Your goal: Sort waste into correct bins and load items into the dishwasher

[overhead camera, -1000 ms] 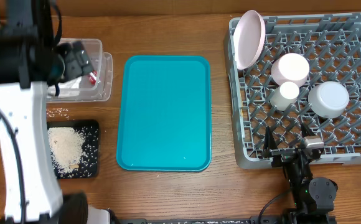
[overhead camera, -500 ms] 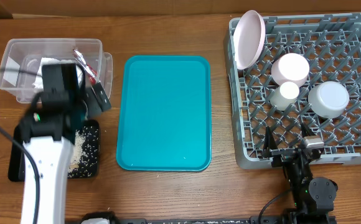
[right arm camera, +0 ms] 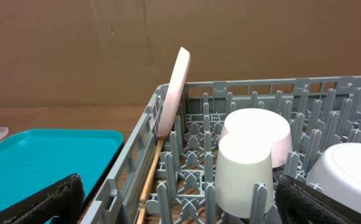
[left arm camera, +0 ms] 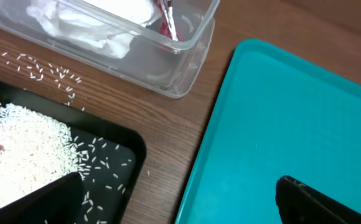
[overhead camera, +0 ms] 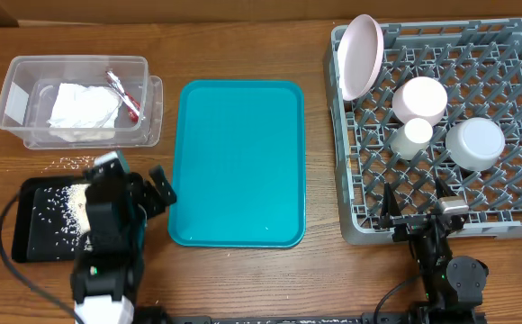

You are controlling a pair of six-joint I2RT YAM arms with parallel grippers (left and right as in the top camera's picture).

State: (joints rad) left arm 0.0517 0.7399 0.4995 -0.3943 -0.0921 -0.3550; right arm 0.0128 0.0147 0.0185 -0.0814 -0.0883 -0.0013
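Rice lies in the black tray point(left arm camera: 123, 134) beside the wide-open, empty left claw point(left arm camera: 180, 202).

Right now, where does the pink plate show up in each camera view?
Overhead: the plate stands on edge in the far left corner of the rack, upper right of the picture.
Left wrist: not in it.
Right wrist: the plate stands centre-left, leaning at the rack's left wall.
Shared landmark: the teal tray, centre overhead, right half in the left wrist view, lower left in the right wrist view.
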